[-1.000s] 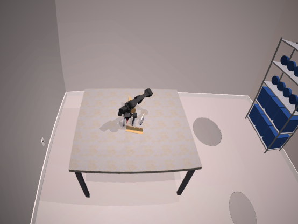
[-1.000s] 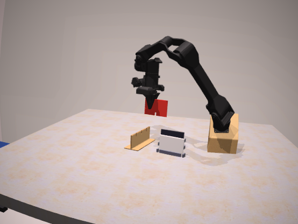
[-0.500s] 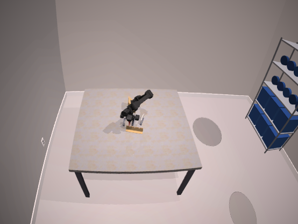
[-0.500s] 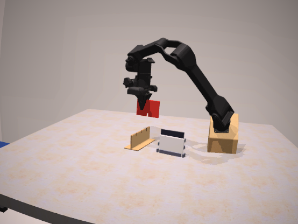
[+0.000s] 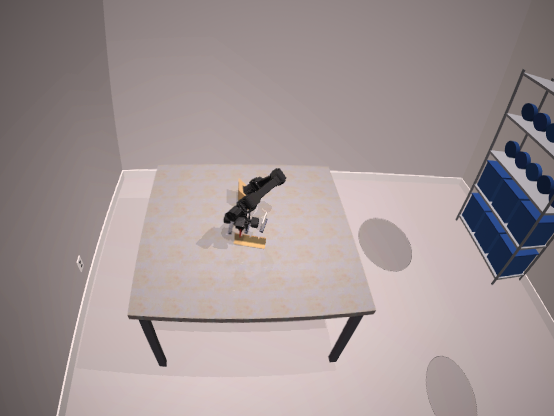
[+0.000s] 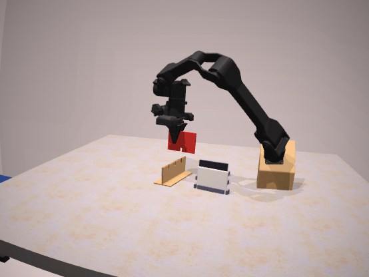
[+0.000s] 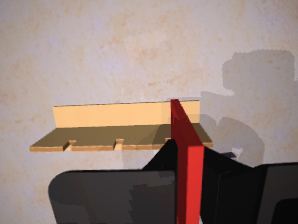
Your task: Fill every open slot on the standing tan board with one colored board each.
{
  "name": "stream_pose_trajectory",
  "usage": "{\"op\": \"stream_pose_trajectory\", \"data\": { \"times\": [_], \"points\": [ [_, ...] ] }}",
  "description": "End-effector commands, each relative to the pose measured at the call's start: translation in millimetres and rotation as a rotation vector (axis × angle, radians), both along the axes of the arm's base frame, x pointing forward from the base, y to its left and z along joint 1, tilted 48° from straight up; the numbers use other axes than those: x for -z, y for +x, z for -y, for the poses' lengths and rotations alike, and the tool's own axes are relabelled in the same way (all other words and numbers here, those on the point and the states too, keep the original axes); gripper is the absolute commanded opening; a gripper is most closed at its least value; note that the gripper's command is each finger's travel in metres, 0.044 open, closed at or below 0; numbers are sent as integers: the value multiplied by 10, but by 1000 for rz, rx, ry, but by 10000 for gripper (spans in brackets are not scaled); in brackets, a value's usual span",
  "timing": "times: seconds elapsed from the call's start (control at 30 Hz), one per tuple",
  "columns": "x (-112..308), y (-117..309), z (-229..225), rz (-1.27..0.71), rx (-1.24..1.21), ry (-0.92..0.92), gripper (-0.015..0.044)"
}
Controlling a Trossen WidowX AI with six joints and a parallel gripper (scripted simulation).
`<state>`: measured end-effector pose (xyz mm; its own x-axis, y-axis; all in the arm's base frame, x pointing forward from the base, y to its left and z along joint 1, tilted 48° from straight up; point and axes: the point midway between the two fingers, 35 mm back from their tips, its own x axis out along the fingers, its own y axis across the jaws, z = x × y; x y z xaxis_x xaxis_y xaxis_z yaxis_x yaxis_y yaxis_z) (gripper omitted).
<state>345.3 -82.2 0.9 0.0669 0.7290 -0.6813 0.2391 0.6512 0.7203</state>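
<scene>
Exterior view: the gripper [image 5: 240, 231] [image 6: 175, 139] [image 7: 178, 145] is clamped nearly closed on the red board [image 5: 240, 233] [image 6: 186, 142] [image 7: 189, 150], high enough to clear the tan board [image 5: 250, 242] [image 6: 174, 169] [image 7: 100, 137]. Its notch faces down, presumably to mate with a slot. The red board stands upright, its long axis crosswise to the tan board, which runs roughly parallel to the desk's [image 5: 240, 290] [image 6: 116, 213] [image 7: 115, 45] leg-side front edge in the top view.

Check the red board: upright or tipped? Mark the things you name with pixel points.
Upright: the exterior view shows the red board [image 6: 188, 142] [image 7: 189, 150] hanging with its notch facing down.
</scene>
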Motion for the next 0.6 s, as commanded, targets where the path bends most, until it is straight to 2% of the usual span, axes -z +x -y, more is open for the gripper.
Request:
{"op": "stream_pose_trajectory", "data": {
  "times": [0.0,0.57],
  "points": [
    [46,1,-66,-3,1,4,0],
    [58,3,-80,-3,1,4,0]
  ]
}}
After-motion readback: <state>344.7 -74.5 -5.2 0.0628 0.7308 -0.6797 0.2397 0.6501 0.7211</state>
